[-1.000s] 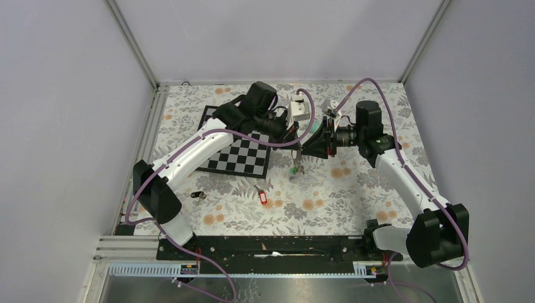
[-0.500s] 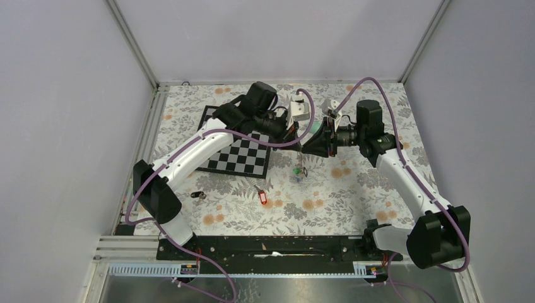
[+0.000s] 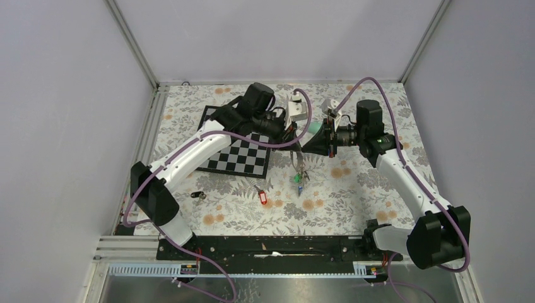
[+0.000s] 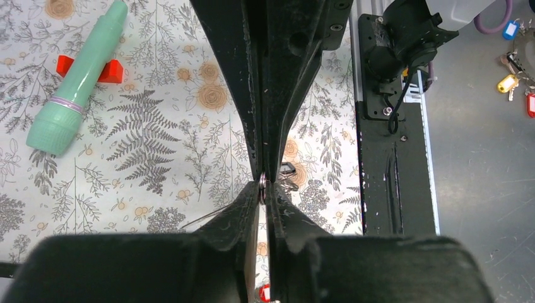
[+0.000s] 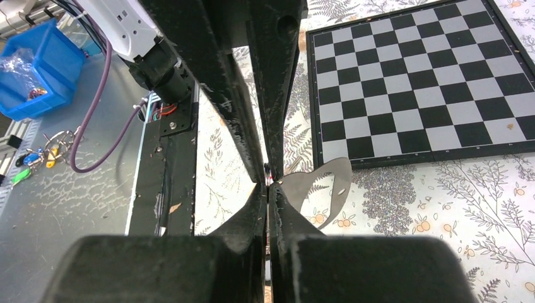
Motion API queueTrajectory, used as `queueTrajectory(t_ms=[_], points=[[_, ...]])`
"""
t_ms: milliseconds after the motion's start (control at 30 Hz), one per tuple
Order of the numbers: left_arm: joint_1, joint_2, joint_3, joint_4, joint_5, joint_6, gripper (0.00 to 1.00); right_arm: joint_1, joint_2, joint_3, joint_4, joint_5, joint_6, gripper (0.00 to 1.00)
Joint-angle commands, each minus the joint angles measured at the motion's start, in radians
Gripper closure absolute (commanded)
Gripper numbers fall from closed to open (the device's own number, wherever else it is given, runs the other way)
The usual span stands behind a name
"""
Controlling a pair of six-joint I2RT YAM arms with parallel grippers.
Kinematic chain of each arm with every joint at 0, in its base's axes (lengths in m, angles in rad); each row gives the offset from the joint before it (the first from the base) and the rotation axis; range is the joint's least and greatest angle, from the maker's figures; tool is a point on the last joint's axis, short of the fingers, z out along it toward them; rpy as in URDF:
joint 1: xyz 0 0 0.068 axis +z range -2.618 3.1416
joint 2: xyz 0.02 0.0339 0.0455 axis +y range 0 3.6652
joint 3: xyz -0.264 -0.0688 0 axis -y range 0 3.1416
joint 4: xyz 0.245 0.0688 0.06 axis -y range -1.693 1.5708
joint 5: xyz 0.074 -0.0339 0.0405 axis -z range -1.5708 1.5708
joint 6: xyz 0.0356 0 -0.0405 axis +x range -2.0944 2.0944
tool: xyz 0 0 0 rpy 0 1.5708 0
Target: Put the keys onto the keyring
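Observation:
Above the middle of the table my left gripper (image 3: 297, 137) and right gripper (image 3: 307, 144) meet tip to tip. In the left wrist view the left gripper (image 4: 262, 187) is shut on a small metal ring of the keyring, and a thin wire (image 4: 205, 219) trails off to the left. The right gripper (image 5: 268, 184) is shut at the same spot, with a grey metal piece (image 5: 337, 177) curving out beside its tips. The keyring (image 3: 301, 165) hangs below them, carrying green and blue keys (image 3: 298, 179). A red key (image 3: 263, 197) and a black key (image 3: 198, 195) lie on the floral cloth.
A chessboard (image 3: 236, 151) lies under the left arm, its near edge close to the hanging keys. A teal tube (image 4: 76, 82) on a red block lies just behind the grippers. The black base rail (image 3: 271, 243) runs along the near edge.
My right gripper has closed at the left gripper's tips. The hanging keys have sunk a little lower. The left gripper has stayed shut.

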Motion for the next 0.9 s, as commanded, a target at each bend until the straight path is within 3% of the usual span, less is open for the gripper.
queueTrajectory(t_ms=[0, 200, 333, 400, 500, 600, 867], points=[[0.016, -0.088, -0.041, 0.110, 0.098, -0.036, 0.81, 0.008, -0.032, 0.022, 0.157, -0.012, 0.106, 1.00], [0.136, -0.222, -0.210, 0.402, 0.225, -0.255, 0.46, 0.008, -0.025, 0.005, 0.406, -0.018, 0.388, 1.00], [0.194, -0.266, -0.322, 0.609, 0.288, -0.445, 0.32, -0.002, -0.008, -0.122, 0.970, -0.008, 0.834, 1.00], [0.201, -0.270, -0.354, 0.692, 0.296, -0.531, 0.29, -0.007, 0.004, -0.148, 1.138, 0.013, 0.952, 1.00], [0.201, -0.261, -0.369, 0.767, 0.301, -0.594, 0.28, -0.007, 0.009, -0.110, 1.036, 0.026, 0.917, 1.00], [0.200, -0.238, -0.375, 0.834, 0.302, -0.674, 0.31, -0.007, 0.014, -0.121, 1.103, 0.041, 0.970, 1.00], [0.199, -0.177, -0.391, 1.010, 0.312, -0.831, 0.57, -0.007, 0.039, -0.131, 1.160, 0.083, 1.070, 1.00]])
